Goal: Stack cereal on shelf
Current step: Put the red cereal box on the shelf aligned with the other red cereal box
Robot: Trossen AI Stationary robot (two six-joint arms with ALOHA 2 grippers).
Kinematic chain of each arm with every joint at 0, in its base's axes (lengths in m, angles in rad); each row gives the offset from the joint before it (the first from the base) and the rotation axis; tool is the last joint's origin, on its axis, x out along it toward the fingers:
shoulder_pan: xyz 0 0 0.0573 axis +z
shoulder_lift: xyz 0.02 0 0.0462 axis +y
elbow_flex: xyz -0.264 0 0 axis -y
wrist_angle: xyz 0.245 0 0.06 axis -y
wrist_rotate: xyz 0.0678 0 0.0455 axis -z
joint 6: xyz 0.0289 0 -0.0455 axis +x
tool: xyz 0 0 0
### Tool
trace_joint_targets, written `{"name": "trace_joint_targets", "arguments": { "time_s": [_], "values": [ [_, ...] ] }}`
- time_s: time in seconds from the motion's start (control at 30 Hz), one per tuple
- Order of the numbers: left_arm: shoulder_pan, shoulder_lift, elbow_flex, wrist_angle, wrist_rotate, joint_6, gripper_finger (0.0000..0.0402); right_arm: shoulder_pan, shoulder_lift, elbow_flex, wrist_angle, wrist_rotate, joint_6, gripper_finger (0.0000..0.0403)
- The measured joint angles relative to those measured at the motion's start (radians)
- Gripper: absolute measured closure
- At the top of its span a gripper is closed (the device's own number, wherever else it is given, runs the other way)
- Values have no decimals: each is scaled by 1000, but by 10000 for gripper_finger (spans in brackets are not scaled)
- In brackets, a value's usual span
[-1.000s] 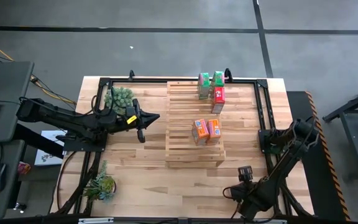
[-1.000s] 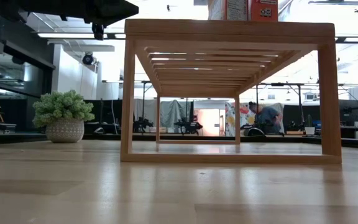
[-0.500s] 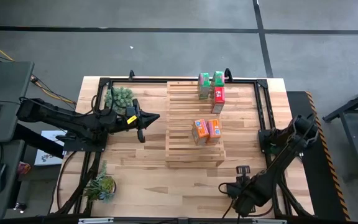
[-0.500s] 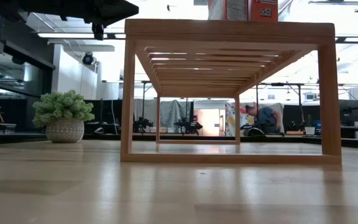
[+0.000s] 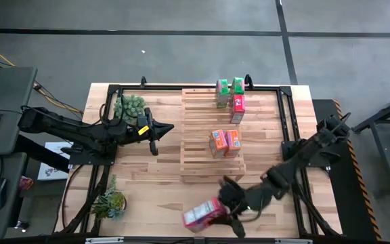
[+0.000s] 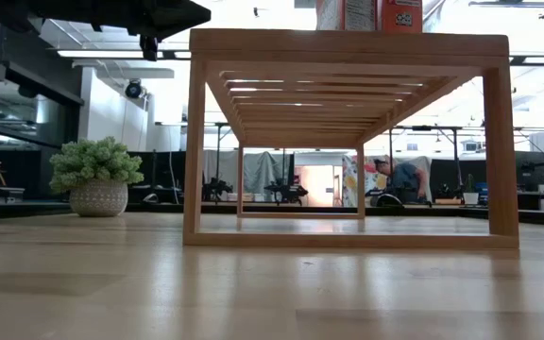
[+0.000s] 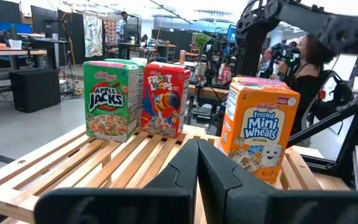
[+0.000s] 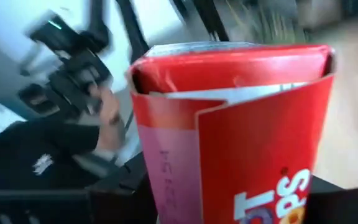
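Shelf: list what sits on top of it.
On the shelf stand five cereal boxes: two green Apple Jacks, a red Froot Loops, and two orange Frosted Mini-Wheats. Nothing visible beneath it.

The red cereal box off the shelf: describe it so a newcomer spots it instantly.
Start from the pale slatted shelf in the table's middle and go to the table's near edge. There the right claw holds a red cereal box. It is the only box off the shelf; the others stand upright on its slats.

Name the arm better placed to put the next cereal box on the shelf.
Right. The right gripper already holds a red cereal box near the table's front edge; the left gripper hangs shut and empty beside the shelf.
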Motion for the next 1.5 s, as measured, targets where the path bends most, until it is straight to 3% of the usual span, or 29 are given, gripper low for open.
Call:
{"name": "trace_joint_targets", "arguments": {
  "time_s": [0.1, 0.23, 0.33, 0.43, 0.5, 0.6, 0.8, 0.93, 1.17, 1.5],
  "values": [
    [0, 0, 0, 0, 0, 0, 401, -55, 0, 113, -46, 7, -268, 228],
    [0, 0, 0, 0, 0, 0, 401, -109, 3, 356, -403, 266, -440, 236],
    [0, 0, 0, 0, 0, 0, 401, -154, 15, 532, -674, 546, -356, 240],
    [0, 0, 0, 0, 0, 0, 402, -226, 25, 660, -882, 664, -193, 241],
    [0, 0, 0, 1, 0, 0, 401, -289, 25, 713, -988, 646, -81, 241],
    [0, 0, 0, 2, 0, 0, 402, -398, 26, 755, -1107, 531, 53, 241],
    [0, 0, 0, 7, 0, 0, 401, -551, 32, 761, -1132, 347, 36, 242],
    [1, 0, 0, 8, 0, 18, 401, -589, 31, 761, -1176, 333, 41, 242],
    [1, 0, 0, 35, 0, 54, 401, -661, 69, 761, -1415, 248, 185, 242],
    [1, 0, 0, 31, 0, 54, 401, -697, 114, 751, -1428, 229, 184, 242]
  ]
}}
